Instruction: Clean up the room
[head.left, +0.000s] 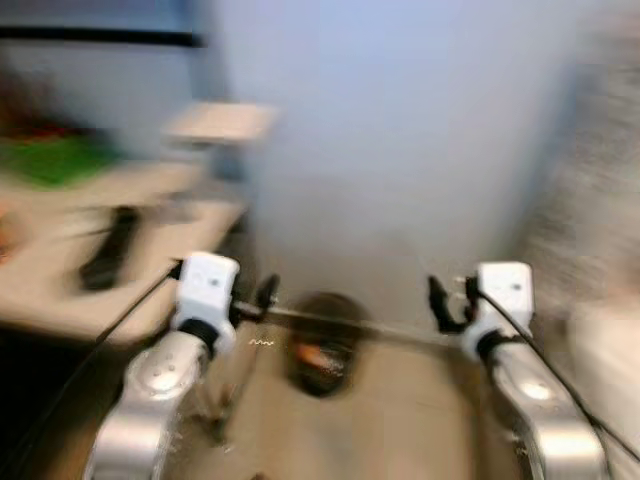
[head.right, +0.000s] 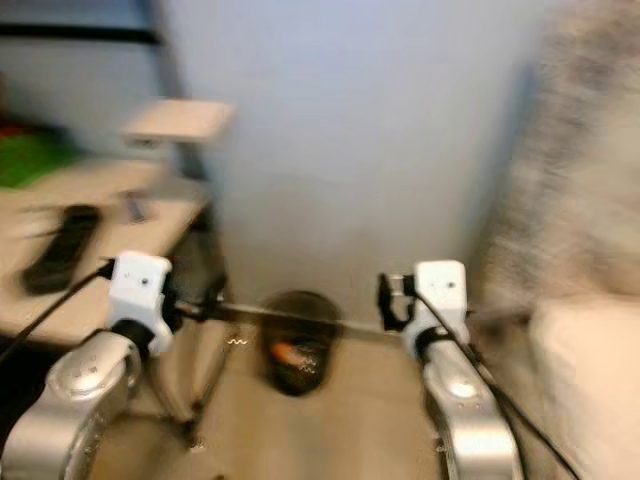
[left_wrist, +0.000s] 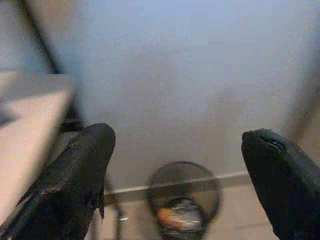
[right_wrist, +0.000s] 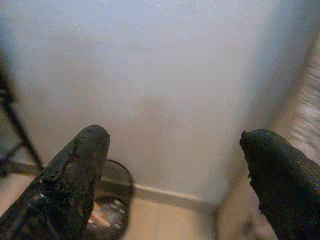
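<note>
One dark wire waste bin (head.left: 322, 342) stands on the floor against the pale wall (head.left: 400, 150), with something orange and some scraps inside it; the blur hides what they are. It sits ahead of and below both my grippers, between them and a little nearer the left one. My left gripper (left_wrist: 177, 165) has its two fingers spread wide with nothing between them, the bin framed in the gap. My right gripper (right_wrist: 172, 165) is spread wide too, the bin just beside one finger. On my left is one light table (head.left: 60, 290) carrying one dark remote-like object (head.left: 108, 248) and something green (head.left: 55, 158).
</note>
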